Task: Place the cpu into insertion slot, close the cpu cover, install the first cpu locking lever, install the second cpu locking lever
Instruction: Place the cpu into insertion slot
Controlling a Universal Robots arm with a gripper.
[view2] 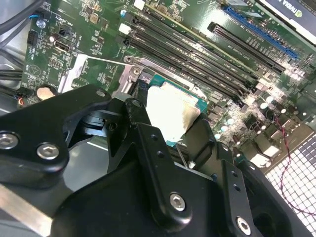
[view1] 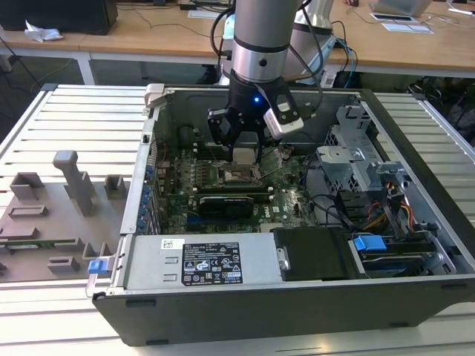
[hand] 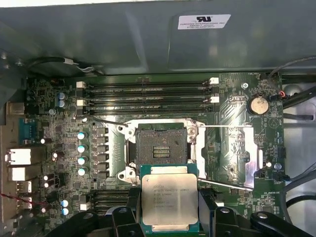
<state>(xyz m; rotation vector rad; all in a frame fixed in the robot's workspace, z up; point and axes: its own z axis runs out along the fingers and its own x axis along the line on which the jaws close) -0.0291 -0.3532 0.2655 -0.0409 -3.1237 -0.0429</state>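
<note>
The gripper (hand: pixel 169 210) is clamped on the cpu (hand: pixel 169 197), holding it over the open socket (hand: pixel 162 148) in the far part of the case (view1: pixel 223 319). If lowered tilted or off-square, the chip could miss its seat and bend the socket's contacts. The cpu is flat and square, with a dull silver top and a green rim.

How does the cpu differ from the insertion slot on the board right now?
The cpu has a pale metal top; the insertion slot is dark. The cpu is held by the gripper above the board; the insertion slot sits empty on it. Both are square.
</note>
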